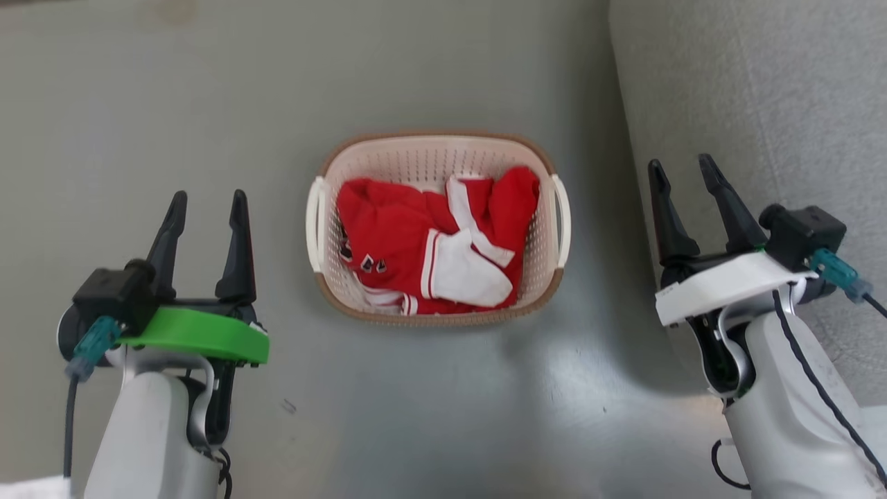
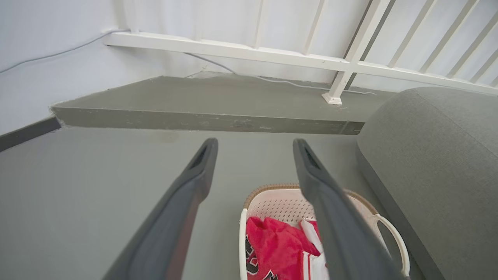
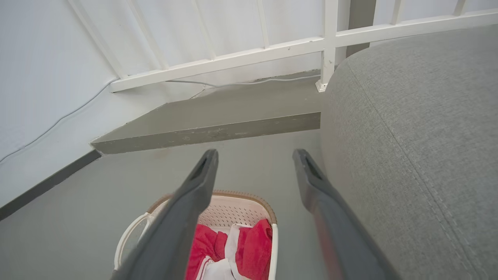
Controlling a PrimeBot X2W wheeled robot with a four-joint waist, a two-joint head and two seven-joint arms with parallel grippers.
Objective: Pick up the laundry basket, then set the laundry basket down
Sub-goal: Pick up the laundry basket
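Head view: the laundry basket [image 1: 429, 161] stands upright on the grey floor [image 1: 173, 104] in the middle of the picture, between the two arms and touched by neither. A crumpled red and white garment [image 1: 416, 235] lies inside it. Its brown rim runs all round the top, and a white loop handle [image 1: 315, 222] sticks out at each short side. The left pincer [image 1: 209, 197] is at the lower left, well apart from the basket, fingers pointing up the picture and spread wide with nothing between them. A green collar [image 1: 201, 336] sits behind its fingers. The right pincer [image 1: 679, 163] is at the right, also spread wide and holding nothing, with a white collar [image 1: 721, 284] behind it. It lies over the edge of a grey sofa [image 1: 748, 104] that takes up the right side, just beside the basket.

Left wrist view: the two dark fingers rise wide apart, with bare floor between them. The basket is at the bottom edge, partly behind the right-hand finger, with the red cloth showing inside it and one handle next to the sofa. Further off are a low grey step [image 2: 202, 120] and a white railing [image 2: 272, 54] against a pale wall.

Right wrist view: the fingers are again wide apart and empty. The basket sits at the bottom, partly hidden by the left-hand finger, and the sofa rises close on the right.
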